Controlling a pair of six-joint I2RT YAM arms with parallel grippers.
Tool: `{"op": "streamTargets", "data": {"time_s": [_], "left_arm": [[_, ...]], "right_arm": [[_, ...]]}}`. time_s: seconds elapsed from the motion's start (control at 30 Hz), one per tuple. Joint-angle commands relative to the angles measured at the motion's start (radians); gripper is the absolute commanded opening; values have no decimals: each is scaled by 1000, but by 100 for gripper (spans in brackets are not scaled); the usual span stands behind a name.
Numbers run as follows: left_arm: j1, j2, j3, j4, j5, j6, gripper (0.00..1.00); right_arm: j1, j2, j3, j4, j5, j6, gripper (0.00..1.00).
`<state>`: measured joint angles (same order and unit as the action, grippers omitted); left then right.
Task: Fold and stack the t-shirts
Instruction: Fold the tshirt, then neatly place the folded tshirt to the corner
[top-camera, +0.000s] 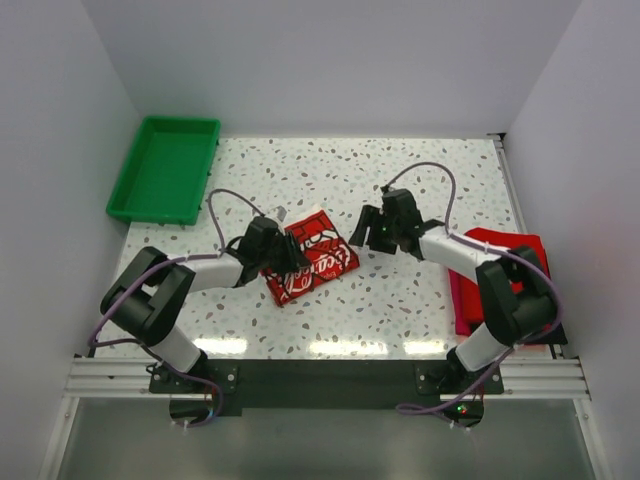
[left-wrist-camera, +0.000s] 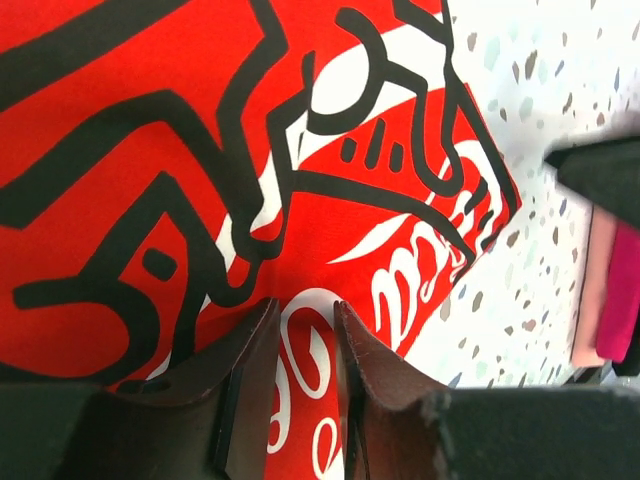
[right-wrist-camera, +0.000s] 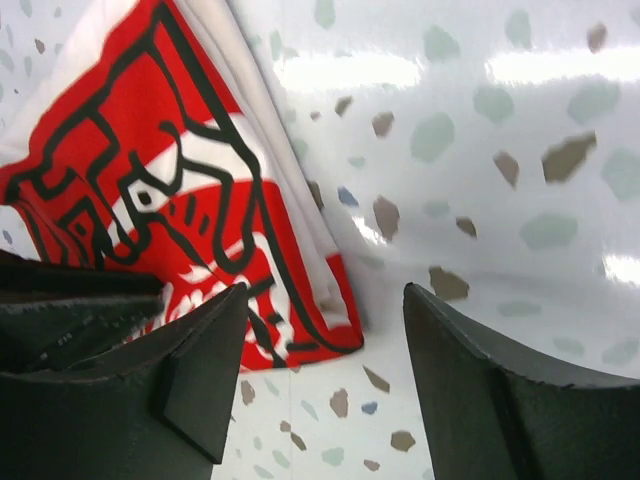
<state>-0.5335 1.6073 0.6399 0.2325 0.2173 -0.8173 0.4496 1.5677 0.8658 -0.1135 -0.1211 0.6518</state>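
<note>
Folded shirt has white Coca-Cola-looking script. Right gripper spread wide, left gripper nearly closed over it, can't tell if pinching.

Both arms have bulky black joints and white link sleeves, the left arm matching the right arm. A thin purple cable loops along each. The left hand has dark brown fingers; the right hand has matte black wedges.

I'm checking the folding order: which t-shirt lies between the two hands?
The folded off-white t-shirt with the red-and-white printed graphic, lying mid-table. The plain red t-shirts carry no print and lie apart at the right edge.
</note>
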Motion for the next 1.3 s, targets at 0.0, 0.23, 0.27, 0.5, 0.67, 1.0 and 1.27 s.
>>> {"op": "streamTargets", "data": {"time_s": [0.0,0.23,0.27,0.5,0.67,1.0,1.27], "left_arm": [[-37,45,-14,-73,59,58,34],[-79,46,-40,-71,99,67,35],[-77,43,-48,-68,102,67,35],[-72,-15,-72,-123,64,61,36],[-14,-58,-54,-173,40,66,37],[13,-78,-3,-208,60,69,38],[12,-83,-36,-173,79,50,38]], "right_arm": [[-8,131,169,-49,-58,-125,68],[-3,274,230,-34,-178,-153,71],[-2,284,226,-32,-181,-153,71],[96,229,81,-20,-94,-83,69],[211,65,-134,75,-63,54,69],[166,-90,-166,-29,75,103,75],[158,29,-182,84,28,190,73]]}}
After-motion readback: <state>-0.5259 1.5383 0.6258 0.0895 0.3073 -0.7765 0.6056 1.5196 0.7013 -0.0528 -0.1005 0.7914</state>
